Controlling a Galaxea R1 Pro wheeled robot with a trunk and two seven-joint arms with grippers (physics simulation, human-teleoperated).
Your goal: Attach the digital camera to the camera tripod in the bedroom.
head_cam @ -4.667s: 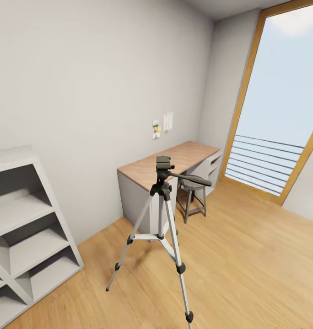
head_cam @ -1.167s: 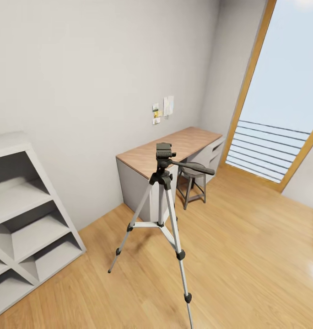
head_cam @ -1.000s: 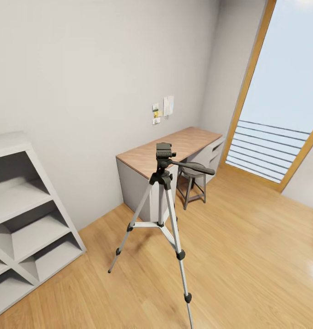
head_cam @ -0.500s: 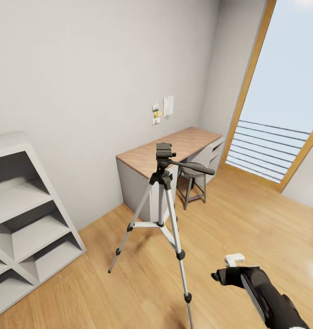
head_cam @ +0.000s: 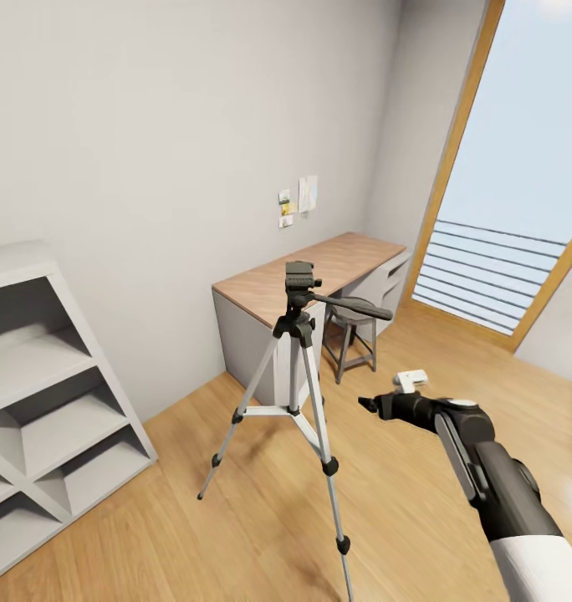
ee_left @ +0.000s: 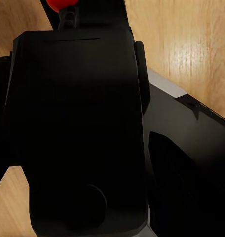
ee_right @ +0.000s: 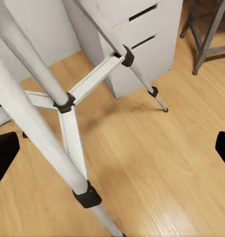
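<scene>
1. Camera tripod [head_cam: 301, 368]: I see it standing upright on the wood floor [head_cam: 420, 502] at centre frame of my head view, three silver-grey legs spread, black head on top with its pan handle [head_cam: 350, 308] pointing toward the right of the frame. The head plate is bare.
2. Right claw [head_cam: 371, 405]: I have it raised at lower right of the head view, to the right of the tripod at about mid-leg height and apart from it. In the right wrist view its two black fingertips [ee_right: 4, 155] sit at opposite edges of the frame, spread wide with nothing between them; tripod legs [ee_right: 68, 128] and the centre brace lie ahead.
3. Left claw: the left wrist view gives me dark robot bodywork [ee_left: 78, 128] up close over wood floor; I cannot tell whether it is open or closed.
4. Tabletop [head_cam: 315, 276]: wood-topped desk with grey drawers against the pale wall, behind the tripod, centre frame.
5. Stool [head_cam: 353, 339]: tucked at the desk, just right of the tripod head in the frame.
6. Shelf unit [head_cam: 43, 401]: grey, left edge of frame.
7. Window [head_cam: 520, 176]: tall, wood-framed, upper right.
8. Digital camera: I cannot locate it on the tripod or in the right claw.
</scene>
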